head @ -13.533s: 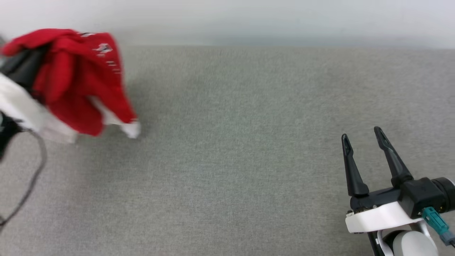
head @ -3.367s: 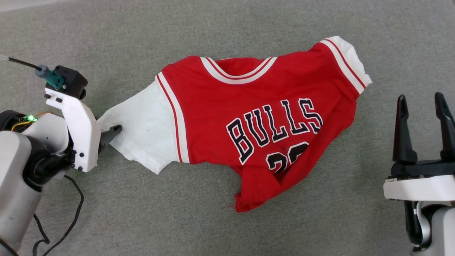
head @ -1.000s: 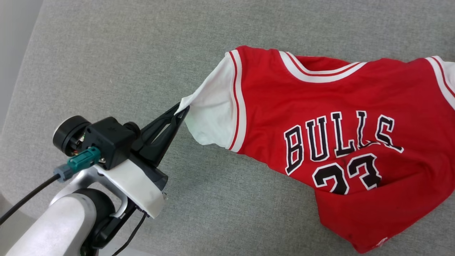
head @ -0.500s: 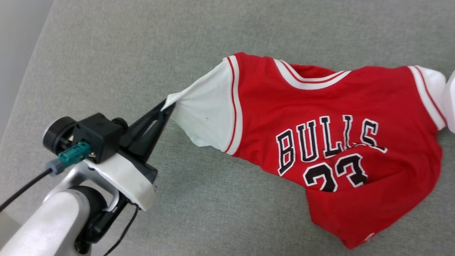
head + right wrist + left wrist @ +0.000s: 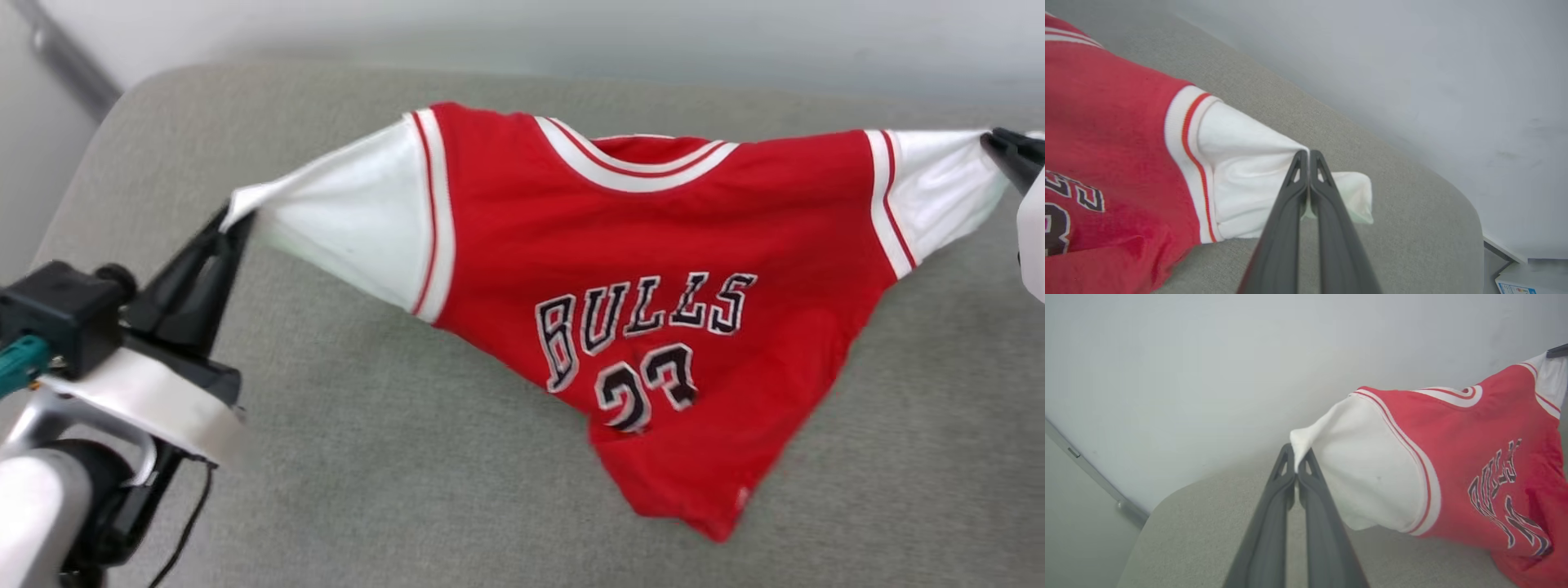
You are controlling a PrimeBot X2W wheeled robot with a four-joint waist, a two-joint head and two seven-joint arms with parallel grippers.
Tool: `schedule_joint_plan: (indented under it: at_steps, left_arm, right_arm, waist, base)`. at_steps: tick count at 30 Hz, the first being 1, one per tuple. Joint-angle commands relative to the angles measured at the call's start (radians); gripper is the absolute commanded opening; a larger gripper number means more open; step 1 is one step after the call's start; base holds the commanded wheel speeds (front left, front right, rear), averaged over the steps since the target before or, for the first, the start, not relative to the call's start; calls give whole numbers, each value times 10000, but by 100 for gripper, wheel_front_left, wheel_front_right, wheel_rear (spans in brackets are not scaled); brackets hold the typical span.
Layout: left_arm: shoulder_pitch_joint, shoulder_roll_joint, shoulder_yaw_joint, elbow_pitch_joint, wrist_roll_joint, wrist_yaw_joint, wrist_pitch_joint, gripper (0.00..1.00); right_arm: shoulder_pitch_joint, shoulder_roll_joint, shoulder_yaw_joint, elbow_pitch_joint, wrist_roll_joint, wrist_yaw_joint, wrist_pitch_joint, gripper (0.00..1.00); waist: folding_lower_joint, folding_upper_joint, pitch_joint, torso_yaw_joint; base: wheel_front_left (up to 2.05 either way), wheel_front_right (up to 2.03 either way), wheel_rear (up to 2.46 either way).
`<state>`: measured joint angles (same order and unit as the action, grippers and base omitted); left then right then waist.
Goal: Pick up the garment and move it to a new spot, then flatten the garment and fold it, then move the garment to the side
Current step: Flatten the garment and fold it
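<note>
Head view: left gripper [image 5: 233,222] and right gripper [image 5: 1002,147] each pinched tight on a white sleeve tip; garment [image 5: 653,237] stretched between them, red hem sagging toward grey woven cushion [image 5: 367,457]. Left wrist view: fingers closed flat, soft cloth bunched at tips, pale wall [image 5: 1167,375] behind. Right wrist view: fingers closed on a sleeve fold above the cushion.

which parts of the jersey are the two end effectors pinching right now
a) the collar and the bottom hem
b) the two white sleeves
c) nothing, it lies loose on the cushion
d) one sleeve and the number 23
b: the left end effector is shut on the tip of one white sleeve and the right end effector on the other sleeve, with the garment stretched between them.
</note>
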<state>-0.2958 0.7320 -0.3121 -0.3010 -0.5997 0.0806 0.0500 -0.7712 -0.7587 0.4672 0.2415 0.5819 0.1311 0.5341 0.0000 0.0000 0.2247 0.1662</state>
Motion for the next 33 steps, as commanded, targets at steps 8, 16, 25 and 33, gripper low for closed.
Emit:
schedule_joint_plan:
  at_steps: [8, 16, 25, 33]
  left_arm:
    - [807, 669, 1181, -684, -306, 555, -262, 0]
    - [1321, 1197, 2456, -1432, -447, 962, -662, 0]
    - [837, 1352, 3448, -2040, -542, 1131, -1258, 0]
    - [-256, 1616, 3688, -1869, -855, 992, -1130, 0]
  right_arm:
    - [492, -113, -667, -1205, -79, -7, -803, 0]
    - [1020, -145, -2056, -2822, -336, -8, -1176, 0]
    - [1604, 157, -3582, -4458, -831, -8, -1303, 0]
    - [1013, 498, -3859, -4877, -1250, -8, -1573, 0]
  waist:
    - [0, 0, -1587, -1302]
    - [0, 0, -1973, -1865]
    - [0, 0, -1837, -2143]
    - [0, 0, -1031, -2307]
  base:
    - [0, 0, 0]
    - [0, 0, 0]
    - [0, 0, 0]
    - [0, 0, 0]
